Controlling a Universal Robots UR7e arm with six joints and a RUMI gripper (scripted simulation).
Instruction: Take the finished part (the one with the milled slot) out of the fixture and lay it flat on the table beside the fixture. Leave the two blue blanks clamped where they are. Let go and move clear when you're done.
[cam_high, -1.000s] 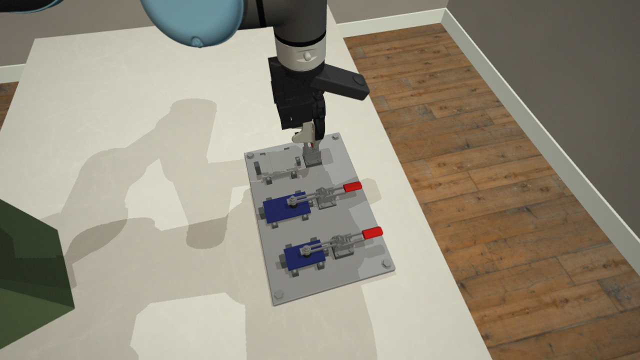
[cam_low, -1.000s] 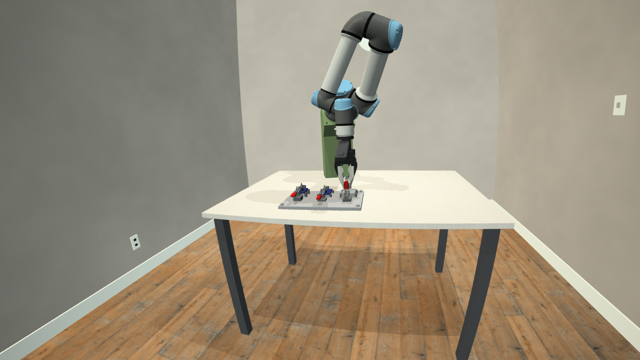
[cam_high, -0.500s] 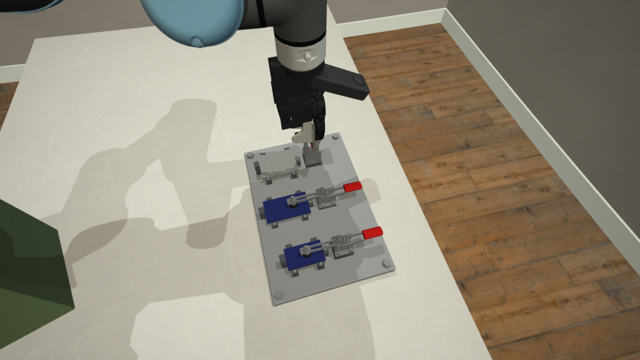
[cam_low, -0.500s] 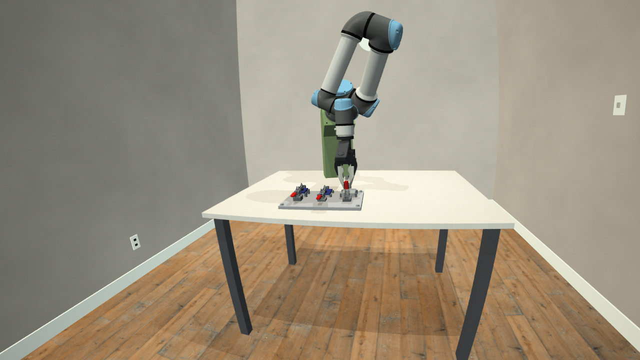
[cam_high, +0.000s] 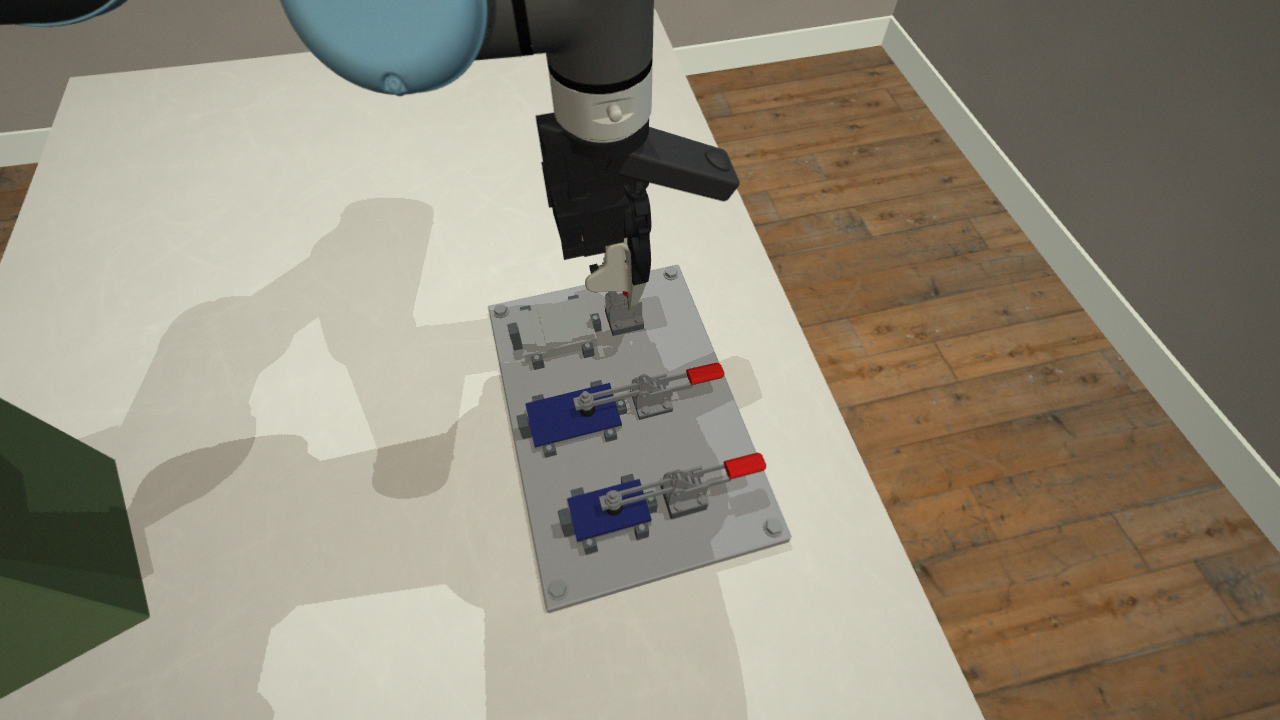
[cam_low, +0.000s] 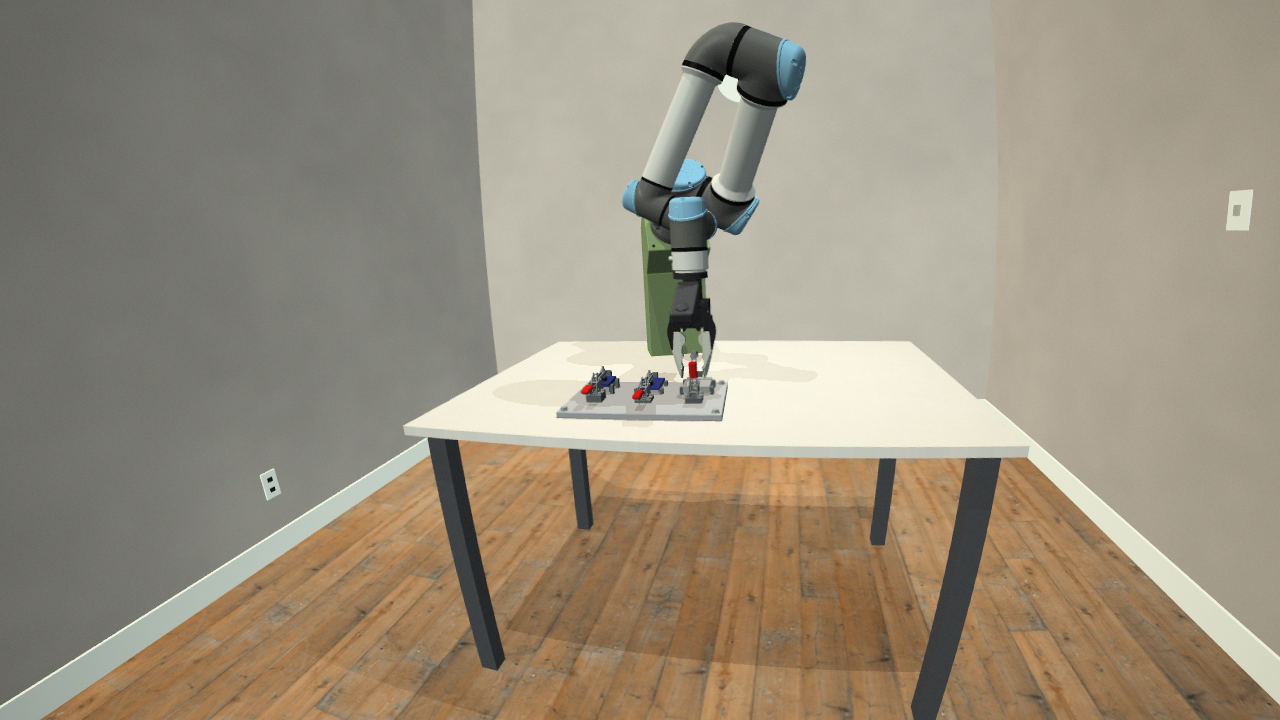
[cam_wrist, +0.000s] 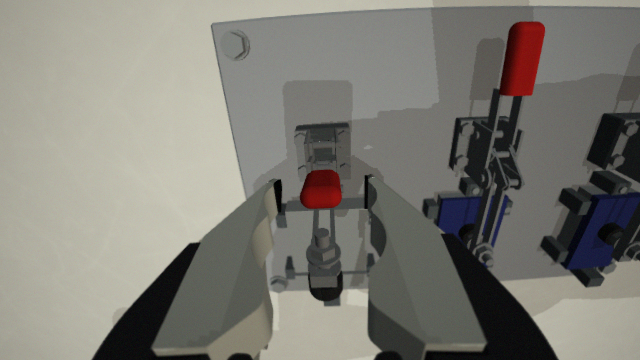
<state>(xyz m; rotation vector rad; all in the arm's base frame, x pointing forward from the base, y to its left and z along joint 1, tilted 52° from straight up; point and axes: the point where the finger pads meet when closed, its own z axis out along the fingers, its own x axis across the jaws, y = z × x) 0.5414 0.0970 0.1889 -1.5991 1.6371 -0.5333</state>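
From the top view, my black two-jaw gripper (cam_high: 626, 268) hangs over the far end of the flat grey metal fixture plate (cam_high: 707, 420) on the white table (cam_high: 223, 223). At that far end the pale grey finished part (cam_high: 537, 326) lies in its nest, beside the raised clamp. Toward the plate's near end, the two blue rectangular blanks (cam_high: 572, 416) (cam_high: 608, 514) sit under toggle clamps whose red handles lie flat.

From the exterior view, I point straight down at the plate's right end, the upright red-tipped clamp handle (cam_low: 692, 367) between my fingertips.

From the wrist view, my fingers stand partly apart, clear of the red handle tip (cam_wrist: 321, 188) on both sides; I hold nothing.
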